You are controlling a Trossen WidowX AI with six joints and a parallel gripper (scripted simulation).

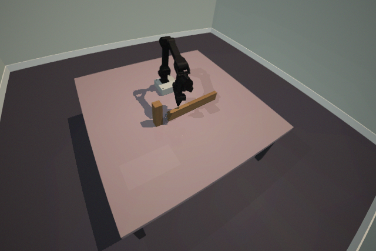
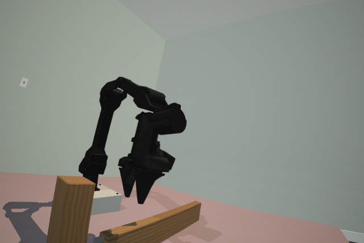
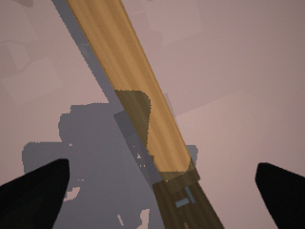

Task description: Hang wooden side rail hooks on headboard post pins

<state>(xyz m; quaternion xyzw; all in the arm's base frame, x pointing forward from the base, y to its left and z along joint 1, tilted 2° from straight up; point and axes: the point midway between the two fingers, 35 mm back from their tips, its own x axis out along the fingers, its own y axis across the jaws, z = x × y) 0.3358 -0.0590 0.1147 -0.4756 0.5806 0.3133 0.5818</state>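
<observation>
The wooden side rail [image 1: 192, 105] [image 2: 164, 223] [image 3: 129, 62] stands on its long edge on the table, its hook end facing the upright headboard post [image 1: 157, 114] [image 2: 70, 210]. A small gap separates that end from the post; a grey steel hook [image 2: 99, 238] shows there in the exterior view. At the bottom of the wrist view, dark shaded wood, apparently the post, carries small pale steel pieces; whether hooks or pins is unclear. My gripper [image 1: 180, 102] [image 2: 134, 200] [image 3: 165, 170] is open and empty above the rail near its hook end. The fingers straddle the rail's line without touching it.
The arm's white base [image 1: 165, 89] [image 2: 107, 202] sits behind the post and rail on the pink table [image 1: 212, 141] [image 2: 264, 225]. The post rises close beside the gripper on the hook-end side. Arm shadows fall across the rail and table.
</observation>
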